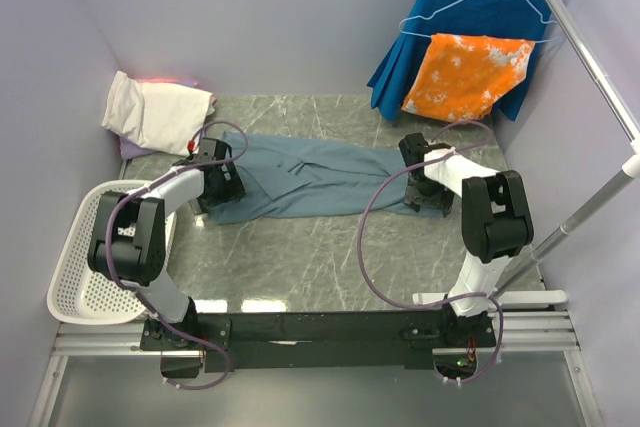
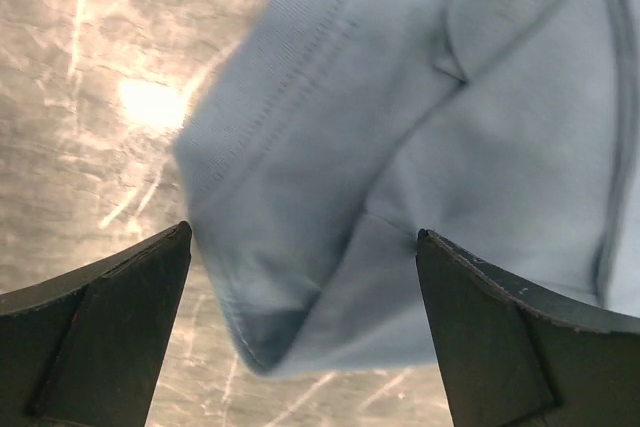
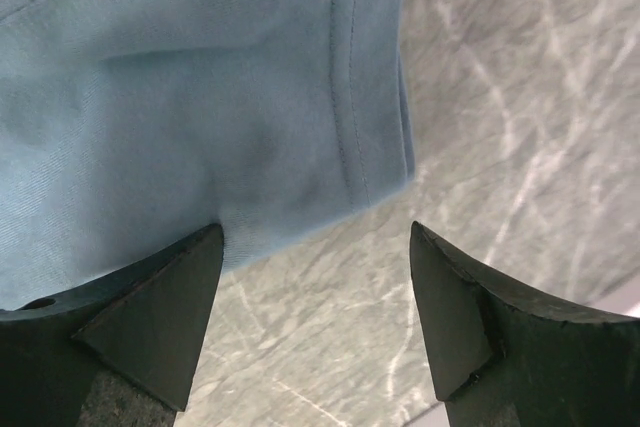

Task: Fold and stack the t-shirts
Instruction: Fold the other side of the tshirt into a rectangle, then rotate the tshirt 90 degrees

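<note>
From above, the blue-grey shirt (image 1: 310, 177) lies spread across the middle of the table (image 1: 300, 267), stretched left to right between my two arms and rumpled along its length. My left gripper (image 1: 222, 187) sits low at the shirt's left end and my right gripper (image 1: 420, 185) at its right end. In the far left corner a cream shirt (image 1: 155, 112) lies folded against the wall, with a strip of lavender shirt (image 1: 128, 151) showing under its near edge. A white basket (image 1: 85, 292) stands at the near left edge, beside my left arm. At the far right a bright blue garment (image 1: 450, 7) and an orange blotched cloth (image 1: 465, 72) hang against the wall.

Through my left wrist camera, my left gripper (image 2: 303, 237) is spread fully wide and has hold of nothing. A folded, stitched corner of the blue-grey shirt (image 2: 400, 127) lies in the gap between my fingers, closer to the right one, and bare table (image 2: 70, 97) shows to the left.

Through my right wrist camera, my right gripper (image 3: 315, 232) is also parted wide and grips nothing. A hemmed corner of the blue-grey shirt (image 3: 180, 87) reaches down towards my left finger, while my right finger stands over bare table (image 3: 500, 147).
</note>
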Controlling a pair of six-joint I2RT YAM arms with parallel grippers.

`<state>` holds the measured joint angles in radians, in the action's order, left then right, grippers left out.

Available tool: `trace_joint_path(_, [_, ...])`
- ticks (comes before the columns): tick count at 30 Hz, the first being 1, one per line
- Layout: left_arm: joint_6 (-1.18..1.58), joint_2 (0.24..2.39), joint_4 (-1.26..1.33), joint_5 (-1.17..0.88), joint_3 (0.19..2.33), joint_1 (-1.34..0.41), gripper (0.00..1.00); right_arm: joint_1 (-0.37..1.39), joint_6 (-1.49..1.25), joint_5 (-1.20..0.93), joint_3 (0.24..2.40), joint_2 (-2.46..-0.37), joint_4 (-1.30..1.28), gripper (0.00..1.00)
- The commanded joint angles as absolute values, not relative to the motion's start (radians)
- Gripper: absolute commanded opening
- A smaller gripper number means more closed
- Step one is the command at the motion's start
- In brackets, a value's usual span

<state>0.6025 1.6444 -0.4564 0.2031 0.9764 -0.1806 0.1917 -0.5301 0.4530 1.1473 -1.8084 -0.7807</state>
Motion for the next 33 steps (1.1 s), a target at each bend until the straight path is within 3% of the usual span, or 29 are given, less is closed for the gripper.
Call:
trace_joint_path(1, [0.577, 1.683, -0.469, 0.268, 0.982, -0.176, 1.0, 0.202, -0.505, 0.58, 1.144, -1.898, -0.934, 0.82])
trace_joint_path(7, [0.574, 1.684, -0.46, 0.258, 0.986, -0.175, 0.99, 0.212, -0.517, 0.574, 1.118, -1.879, -0.957, 0.82])
trace_joint_path(14, [0.554, 1.56, -0.382, 0.081, 0.947, -0.183, 1.0, 0.271, -0.528, 0.571, 1.126, -1.92, -0.982, 0.83])
trace_joint_path(22, [0.58, 1.752, -0.528, 0.365, 1.051, -0.166, 0.99, 0.342, -0.558, 0.575, 1.083, -1.908, -1.02, 0.84])
trace_joint_path(33, [0.597, 1.705, -0.468, 0.311, 1.043, -0.074, 0.99, 0.626, -0.6, 0.53, 1.101, -1.853, -1.077, 0.87])
